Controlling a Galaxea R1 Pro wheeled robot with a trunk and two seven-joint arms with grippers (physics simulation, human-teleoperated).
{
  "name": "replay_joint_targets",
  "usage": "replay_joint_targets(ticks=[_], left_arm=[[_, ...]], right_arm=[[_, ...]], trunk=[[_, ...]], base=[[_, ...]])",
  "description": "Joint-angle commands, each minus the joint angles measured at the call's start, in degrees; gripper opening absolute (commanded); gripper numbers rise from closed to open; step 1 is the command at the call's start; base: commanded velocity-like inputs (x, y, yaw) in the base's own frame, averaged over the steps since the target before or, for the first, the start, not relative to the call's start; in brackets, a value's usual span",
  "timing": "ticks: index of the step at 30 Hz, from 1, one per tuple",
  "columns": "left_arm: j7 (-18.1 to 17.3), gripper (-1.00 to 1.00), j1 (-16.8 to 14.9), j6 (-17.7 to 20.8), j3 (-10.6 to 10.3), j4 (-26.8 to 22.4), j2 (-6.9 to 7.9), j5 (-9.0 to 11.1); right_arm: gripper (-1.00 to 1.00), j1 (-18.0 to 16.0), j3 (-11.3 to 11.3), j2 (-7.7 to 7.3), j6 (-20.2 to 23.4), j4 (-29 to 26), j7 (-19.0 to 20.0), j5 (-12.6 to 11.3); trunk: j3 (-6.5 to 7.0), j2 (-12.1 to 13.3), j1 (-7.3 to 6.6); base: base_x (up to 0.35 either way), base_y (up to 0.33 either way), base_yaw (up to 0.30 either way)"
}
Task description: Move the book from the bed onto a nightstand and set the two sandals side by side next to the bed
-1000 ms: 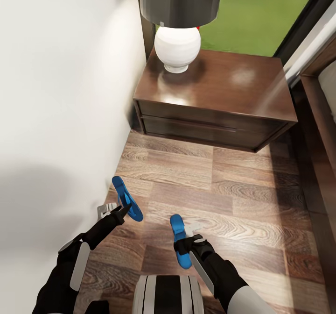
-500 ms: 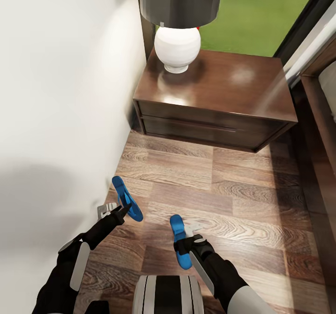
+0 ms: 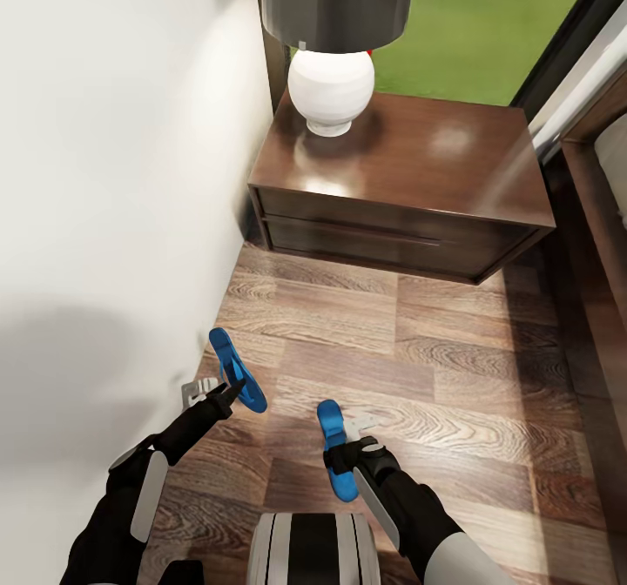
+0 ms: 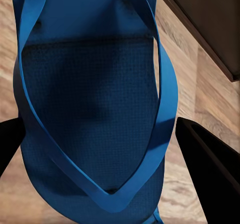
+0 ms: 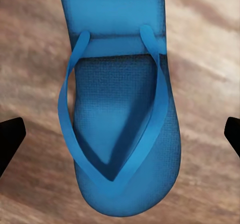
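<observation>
Two bright blue sandals are low over the wood floor. My left gripper (image 3: 228, 391) is shut on the left sandal (image 3: 235, 367), which stands tilted close to the wall. In the left wrist view that sandal (image 4: 95, 109) spans the gap, both black fingers (image 4: 207, 174) touching its edges. The right sandal (image 3: 333, 446) lies flat on the planks. My right gripper (image 3: 345, 451) is open over it, and in the right wrist view its fingers (image 5: 10, 139) stand well clear of this sandal (image 5: 120, 134). The nightstand (image 3: 409, 158) stands ahead. The bed (image 3: 601, 219) frame runs along the right edge. The book is out of view.
A white-based lamp (image 3: 331, 89) with a dark shade sits on the nightstand's left part. A white wall (image 3: 113, 176) closes the left side. A dark-framed window (image 3: 479, 28) showing grass is behind the nightstand. Wood floor (image 3: 453, 393) lies between my arms and the bed.
</observation>
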Motion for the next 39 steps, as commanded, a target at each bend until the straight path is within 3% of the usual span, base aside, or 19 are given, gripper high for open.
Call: replay_joint_targets(ticks=[1,39], left_arm=[[-0.25,-1.00,-0.03,0.54,0.16,-0.01,-0.05,0.42],[-0.48,-1.00,-0.12,0.54,0.16,-0.27,-0.05,0.42]], right_arm=[[1.00,-0.03,0.22,-0.02,0.17,-0.07,-0.53,-0.60],[1.00,0.24,0.22,-0.16,0.18,-0.86,-0.51,-0.69]], trunk=[[-0.03,-0.01,-0.01],[-0.92,-0.07,0.09]], base=[[0.000,0.000,0.000],[0.000,0.000,0.000]])
